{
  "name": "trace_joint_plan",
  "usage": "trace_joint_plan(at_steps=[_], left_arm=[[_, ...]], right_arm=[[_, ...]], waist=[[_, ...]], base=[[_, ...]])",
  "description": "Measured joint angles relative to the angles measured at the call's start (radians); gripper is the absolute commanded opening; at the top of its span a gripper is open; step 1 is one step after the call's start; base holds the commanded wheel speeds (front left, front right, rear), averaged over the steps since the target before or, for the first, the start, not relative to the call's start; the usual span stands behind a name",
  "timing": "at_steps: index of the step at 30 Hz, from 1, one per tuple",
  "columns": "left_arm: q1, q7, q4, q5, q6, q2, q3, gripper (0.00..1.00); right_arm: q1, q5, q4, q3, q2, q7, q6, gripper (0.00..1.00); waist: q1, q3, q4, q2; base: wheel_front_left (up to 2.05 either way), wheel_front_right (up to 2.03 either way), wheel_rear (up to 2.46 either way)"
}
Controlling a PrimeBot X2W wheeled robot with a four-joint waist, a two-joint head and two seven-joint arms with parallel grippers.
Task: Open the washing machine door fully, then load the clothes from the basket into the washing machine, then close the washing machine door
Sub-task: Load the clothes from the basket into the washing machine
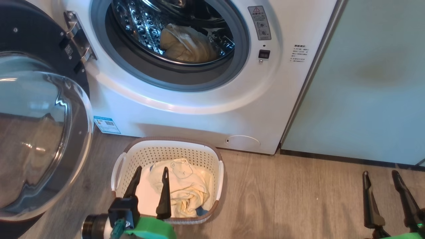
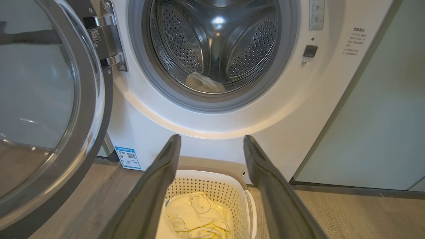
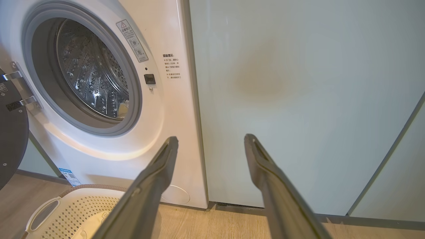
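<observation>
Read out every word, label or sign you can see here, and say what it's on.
Nothing reads clearly.
Warning sticker on the washing machine front: red triangle sign, print too small.
Printed notice on its front, right side: heading seems "温馨提示", rest too small.
Blue sticker at its lower left corner: QR code, text too small.
Label on the washing machine door, near the hinge: too small.

The washing machine door [image 1: 40, 132] is cut by the left edge; the warning sticker [image 1: 259, 22] is too small to read.
</observation>
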State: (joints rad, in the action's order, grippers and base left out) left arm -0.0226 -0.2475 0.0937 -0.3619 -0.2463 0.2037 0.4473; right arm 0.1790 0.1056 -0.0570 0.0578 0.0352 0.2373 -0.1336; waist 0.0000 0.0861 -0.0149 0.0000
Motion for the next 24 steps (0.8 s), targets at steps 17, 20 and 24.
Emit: trace_joint_plan(at_steps=[17, 20, 24], left_arm=[[-0.191, 0.011, 0.155, -0.008, 0.032, -0.047, 0.020, 1.00], [-0.275, 0.018, 0.237, -0.020, 0.063, -0.070, 0.029, 1.00], [-0.368, 0.020, 0.336, -0.027, 0.092, -0.091, 0.038, 1.00]], right_arm=[[-0.089, 0.017, -0.029, 0.002, 0.000, 0.006, 0.000, 1.00], [-0.124, 0.027, -0.032, 0.001, 0.003, 0.009, 0.000, 1.00], [-0.161, 0.038, -0.034, -0.001, 0.012, 0.010, 0.000, 1.00]], waist=[[0.0002, 0.172, -0.007, 0.0000], [0.0002, 0.230, -0.011, 0.0000], [0.0003, 0.293, -0.016, 0.0000]], base=[[0.00, 0.00, 0.00], [0.00, 0.00, 0.00], [0.00, 0.00, 0.00]])
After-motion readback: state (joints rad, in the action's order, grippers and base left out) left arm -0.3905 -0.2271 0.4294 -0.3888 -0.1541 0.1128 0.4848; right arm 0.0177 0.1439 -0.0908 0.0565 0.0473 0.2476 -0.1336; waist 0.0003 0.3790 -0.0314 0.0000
